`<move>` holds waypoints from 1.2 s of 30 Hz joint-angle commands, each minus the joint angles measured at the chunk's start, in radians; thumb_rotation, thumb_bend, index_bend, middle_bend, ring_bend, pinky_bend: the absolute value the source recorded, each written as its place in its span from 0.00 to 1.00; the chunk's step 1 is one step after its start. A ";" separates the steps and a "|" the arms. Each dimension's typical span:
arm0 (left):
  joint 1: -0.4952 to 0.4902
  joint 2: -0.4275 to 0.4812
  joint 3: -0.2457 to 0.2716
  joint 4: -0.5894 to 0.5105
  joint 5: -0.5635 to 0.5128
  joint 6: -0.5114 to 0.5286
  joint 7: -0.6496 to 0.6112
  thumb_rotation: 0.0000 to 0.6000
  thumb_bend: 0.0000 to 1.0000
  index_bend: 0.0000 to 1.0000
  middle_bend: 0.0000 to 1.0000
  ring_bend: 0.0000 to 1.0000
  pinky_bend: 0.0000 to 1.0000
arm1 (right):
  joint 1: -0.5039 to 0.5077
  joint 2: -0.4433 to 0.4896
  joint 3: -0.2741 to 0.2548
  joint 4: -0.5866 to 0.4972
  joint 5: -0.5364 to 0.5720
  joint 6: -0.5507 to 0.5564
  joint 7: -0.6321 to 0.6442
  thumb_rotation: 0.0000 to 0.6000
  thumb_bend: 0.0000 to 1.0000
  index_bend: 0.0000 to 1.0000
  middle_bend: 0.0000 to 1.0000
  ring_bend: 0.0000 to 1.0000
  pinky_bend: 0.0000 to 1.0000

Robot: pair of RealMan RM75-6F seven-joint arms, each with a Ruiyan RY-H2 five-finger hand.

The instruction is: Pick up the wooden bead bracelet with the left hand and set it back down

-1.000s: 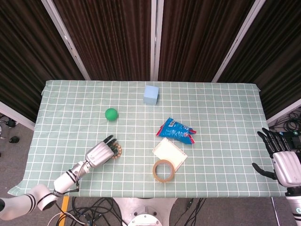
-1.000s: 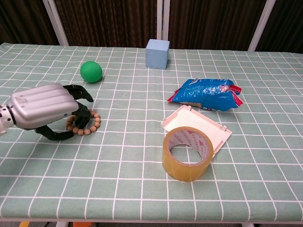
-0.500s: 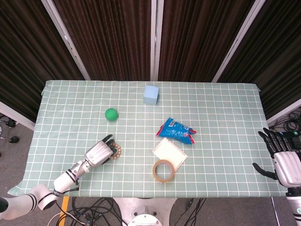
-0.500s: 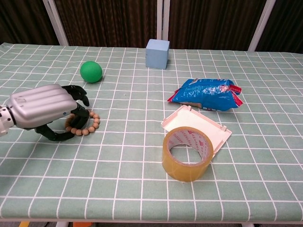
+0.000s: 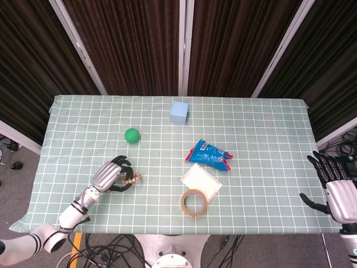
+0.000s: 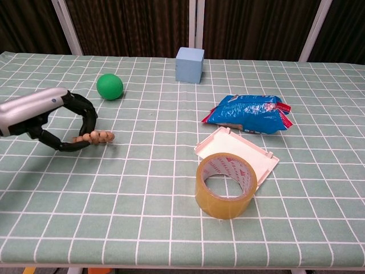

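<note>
The wooden bead bracelet shows edge-on as a short row of brown beads, pinched between the thumb and fingers of my left hand. It hangs tilted, a little above the checked cloth at the table's front left. From the head view the bracelet sticks out to the right of the left hand. My right hand hovers off the table's right edge, fingers spread, holding nothing; the chest view does not show it.
A green ball lies just behind the left hand. A blue cube stands at the back. A blue snack bag, a white box lid and a tape roll sit right of centre.
The left hand closed on the bracelet and rose off the cloth, turning so the bracelet now shows edge-on. The right hand stayed put.
</note>
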 commanded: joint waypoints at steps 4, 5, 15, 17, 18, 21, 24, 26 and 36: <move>0.011 0.119 -0.030 -0.212 -0.111 -0.082 -0.607 1.00 0.40 0.58 0.61 0.27 0.16 | -0.008 0.003 0.000 -0.005 -0.008 0.017 -0.001 1.00 0.10 0.00 0.00 0.00 0.00; 0.006 0.139 -0.031 -0.243 -0.118 -0.104 -0.698 1.00 0.40 0.58 0.61 0.27 0.16 | -0.009 0.003 0.000 -0.006 -0.009 0.019 -0.001 1.00 0.10 0.00 0.00 0.00 0.00; -0.042 0.250 -0.015 -0.370 -0.066 -0.223 -1.358 1.00 0.42 0.58 0.61 0.27 0.18 | -0.012 0.005 0.002 -0.008 -0.012 0.028 0.004 1.00 0.09 0.00 0.00 0.00 0.00; -0.050 0.255 -0.008 -0.369 -0.044 -0.218 -1.452 1.00 0.42 0.58 0.61 0.27 0.18 | -0.012 0.005 0.002 -0.008 -0.011 0.027 0.005 1.00 0.09 0.00 0.00 0.00 0.00; -0.055 0.259 -0.003 -0.365 -0.027 -0.211 -1.512 1.00 0.42 0.58 0.61 0.27 0.18 | -0.012 0.005 0.002 -0.008 -0.011 0.027 0.005 1.00 0.09 0.00 0.00 0.00 0.00; -0.063 0.253 0.009 -0.335 0.011 -0.180 -1.575 1.00 0.43 0.58 0.60 0.27 0.17 | -0.013 0.005 0.003 -0.007 -0.012 0.028 0.005 1.00 0.09 0.00 0.00 0.00 0.00; -0.062 0.239 0.010 -0.316 0.018 -0.146 -1.597 0.95 0.44 0.57 0.60 0.27 0.17 | -0.013 0.005 0.004 -0.007 -0.011 0.030 0.007 1.00 0.09 0.00 0.00 0.00 0.00; -0.061 0.230 0.008 -0.311 0.015 -0.130 -1.611 0.83 0.45 0.57 0.59 0.27 0.17 | -0.014 0.005 0.004 -0.005 -0.010 0.030 0.008 1.00 0.09 0.00 0.00 0.00 0.00; -0.057 0.192 -0.007 -0.303 -0.016 -0.081 -1.607 0.43 0.44 0.57 0.59 0.27 0.16 | -0.019 0.005 0.005 -0.002 -0.008 0.036 0.011 1.00 0.09 0.00 0.00 0.00 0.00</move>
